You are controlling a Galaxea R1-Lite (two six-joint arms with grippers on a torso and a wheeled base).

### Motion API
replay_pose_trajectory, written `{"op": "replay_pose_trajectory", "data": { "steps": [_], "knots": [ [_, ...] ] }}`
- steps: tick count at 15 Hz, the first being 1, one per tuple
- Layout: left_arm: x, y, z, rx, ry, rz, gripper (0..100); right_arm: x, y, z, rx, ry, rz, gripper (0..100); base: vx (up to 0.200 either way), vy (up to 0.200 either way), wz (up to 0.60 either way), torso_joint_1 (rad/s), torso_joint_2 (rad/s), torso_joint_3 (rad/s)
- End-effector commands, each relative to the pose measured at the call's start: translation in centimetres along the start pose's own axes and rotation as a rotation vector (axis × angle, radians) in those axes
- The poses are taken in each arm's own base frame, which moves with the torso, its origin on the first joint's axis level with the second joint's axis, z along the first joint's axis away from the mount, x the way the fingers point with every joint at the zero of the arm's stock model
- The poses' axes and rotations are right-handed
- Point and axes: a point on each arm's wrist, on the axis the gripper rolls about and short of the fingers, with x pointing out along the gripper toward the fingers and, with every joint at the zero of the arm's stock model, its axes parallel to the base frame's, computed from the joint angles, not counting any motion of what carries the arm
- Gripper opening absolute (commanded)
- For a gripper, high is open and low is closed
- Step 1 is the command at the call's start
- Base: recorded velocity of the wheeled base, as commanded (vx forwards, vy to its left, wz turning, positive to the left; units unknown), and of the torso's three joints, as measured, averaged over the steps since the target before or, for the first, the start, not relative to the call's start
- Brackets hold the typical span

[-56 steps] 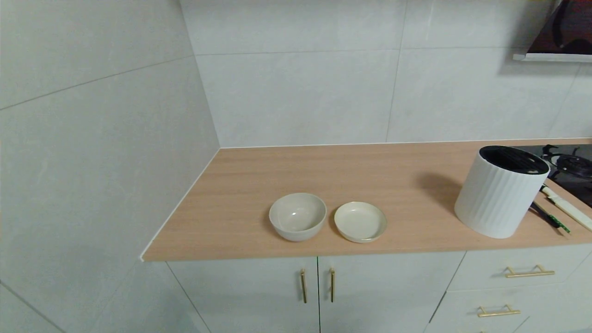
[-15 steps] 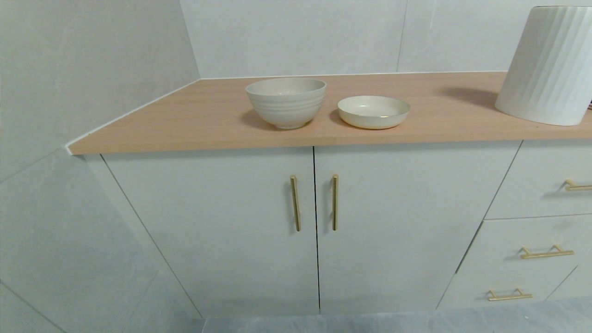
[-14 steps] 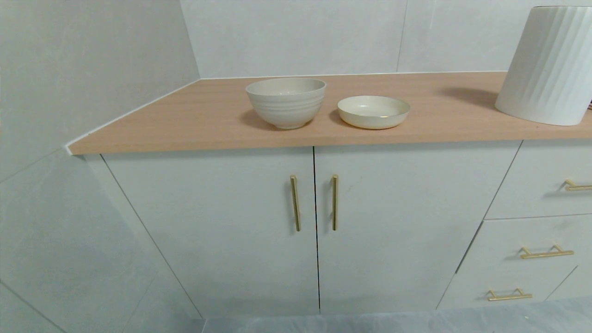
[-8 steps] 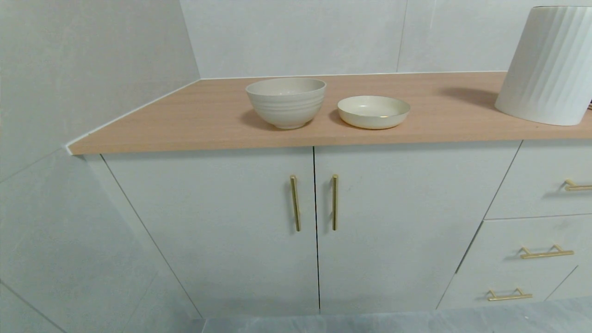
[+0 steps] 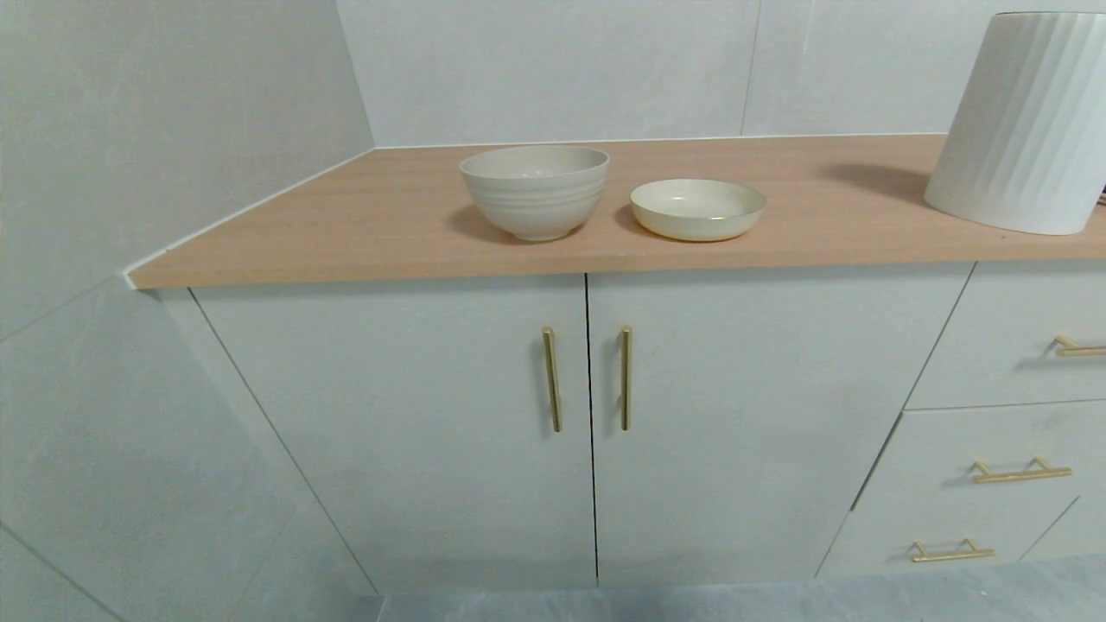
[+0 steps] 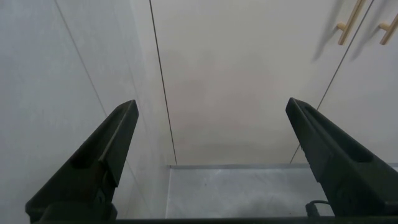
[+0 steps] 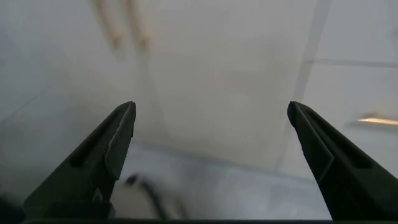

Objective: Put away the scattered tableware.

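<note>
A ribbed beige bowl (image 5: 535, 190) stands on the wooden countertop (image 5: 346, 229), with a shallow cream dish (image 5: 698, 208) just to its right. Below them are two shut white cabinet doors with gold handles (image 5: 552, 378) (image 5: 625, 377). My left gripper (image 6: 211, 118) is open and hangs low in front of the cabinet's left door, near the floor. My right gripper (image 7: 211, 115) is also open, low before the cabinet front, with nothing between its fingers.
A tall white ribbed container (image 5: 1028, 121) stands at the counter's right end. Drawers with gold handles (image 5: 1022, 472) are at the right. A tiled wall closes off the left side. Grey floor (image 5: 778, 600) lies below the cabinets.
The head camera has dropped since the oldest frame, from looking down on the counter to facing the cabinet doors. Over the last second my right gripper has moved slightly up and sideways.
</note>
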Motion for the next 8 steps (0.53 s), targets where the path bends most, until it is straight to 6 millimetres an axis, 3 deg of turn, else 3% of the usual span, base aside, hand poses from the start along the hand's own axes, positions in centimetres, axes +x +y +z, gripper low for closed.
{"op": "replay_pose_trajectory", "data": {
  "steps": [1,5,8],
  "knots": [
    [0.0,0.0,0.0,-0.001,0.0,0.001,100,4.1,-0.9,2.8,0.086,0.24,0.096,100,0.0,0.0,0.0,0.0,0.0,0.0],
    [0.0,0.0,0.0,-0.001,0.0,0.001,100,10.9,-0.4,6.8,0.08,0.375,0.325,100,0.0,0.0,0.0,0.0,0.0,0.0],
    [0.0,0.0,0.0,0.001,0.0,0.001,100,17.8,0.6,7.3,0.064,0.416,0.406,100,0.0,0.0,0.0,0.0,0.0,0.0]
  ]
}}
